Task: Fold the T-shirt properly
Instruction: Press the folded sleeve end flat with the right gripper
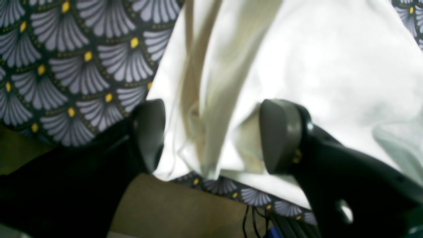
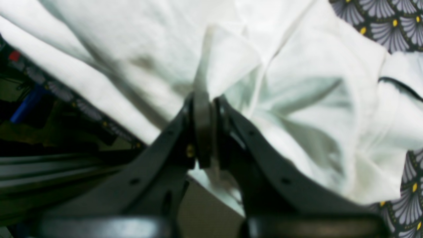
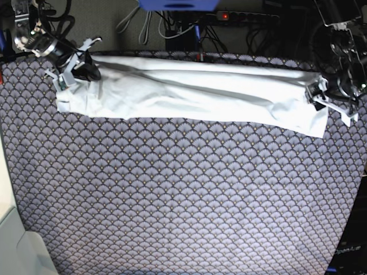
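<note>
Across the top of the base view, the white T-shirt (image 3: 195, 91) lies as a long band on the patterned tablecloth (image 3: 172, 200). At upper left, the right gripper (image 2: 203, 132) is clamped on a cloth fold. At right, the left gripper (image 1: 211, 135) straddles the hem, jaws apart. Likely best: close it before pulling, keeping the cloth taut and level.

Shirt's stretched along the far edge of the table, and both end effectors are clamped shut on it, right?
Not quite. Only the right end effector is shut on the T-shirt; the left wrist view shows the left end effector open, cloth between its fingers.
</note>
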